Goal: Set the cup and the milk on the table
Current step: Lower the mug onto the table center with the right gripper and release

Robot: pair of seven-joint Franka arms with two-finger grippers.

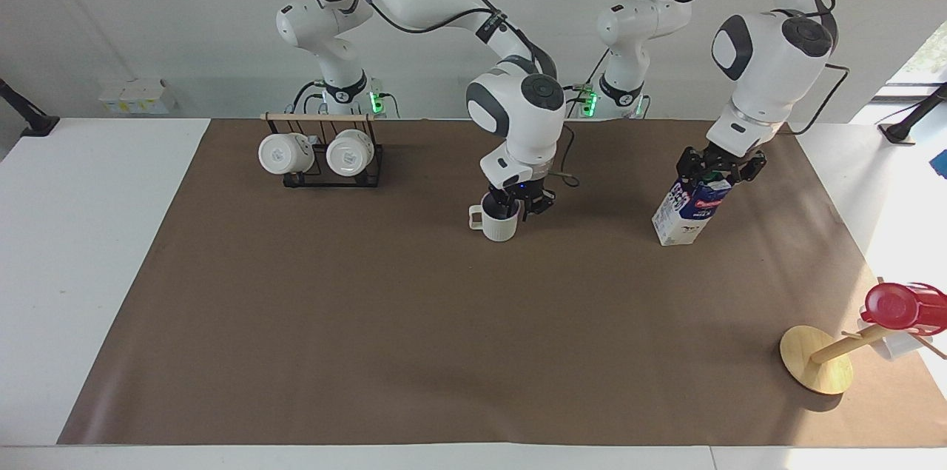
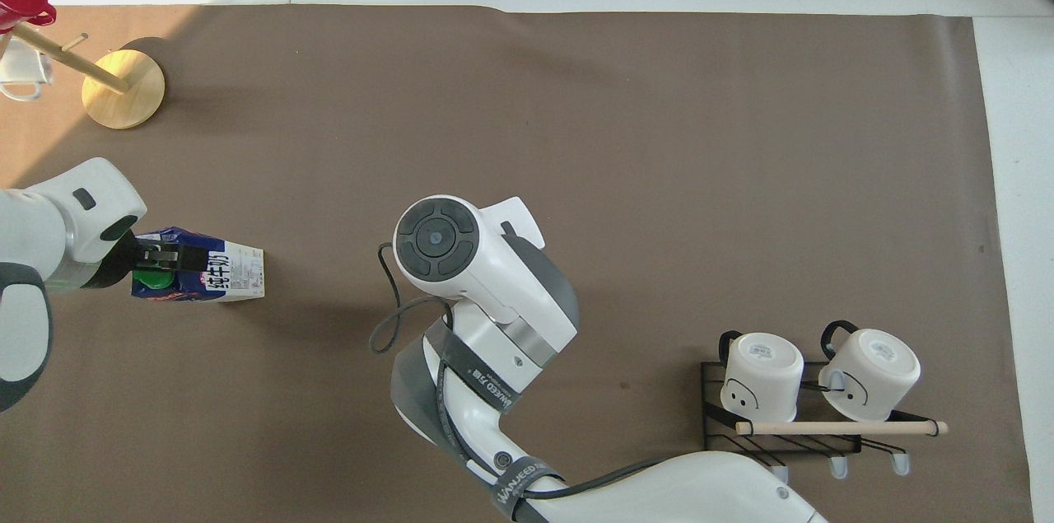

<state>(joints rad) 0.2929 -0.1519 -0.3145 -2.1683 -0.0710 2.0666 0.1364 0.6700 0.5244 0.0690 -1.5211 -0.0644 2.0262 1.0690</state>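
Note:
The cream ribbed cup [image 1: 499,226] stands upright on the brown paper of the table [image 1: 444,322], near the middle and toward the robots. My right gripper [image 1: 516,207] is right at its rim, on the side away from the handle. In the overhead view the right arm hides the cup. The milk [image 1: 684,215] stands on the paper toward the left arm's end. My left gripper [image 1: 715,172] is down around its gable top and green cap. From overhead, the milk [image 2: 218,276] shows with the left gripper [image 2: 165,257] over its top.
A black rack [image 1: 322,155] with two white mugs stands close to the right arm's base. A wooden mug tree [image 1: 817,359] carrying a red cup [image 1: 899,306] stands farther from the robots than the milk, at the left arm's end.

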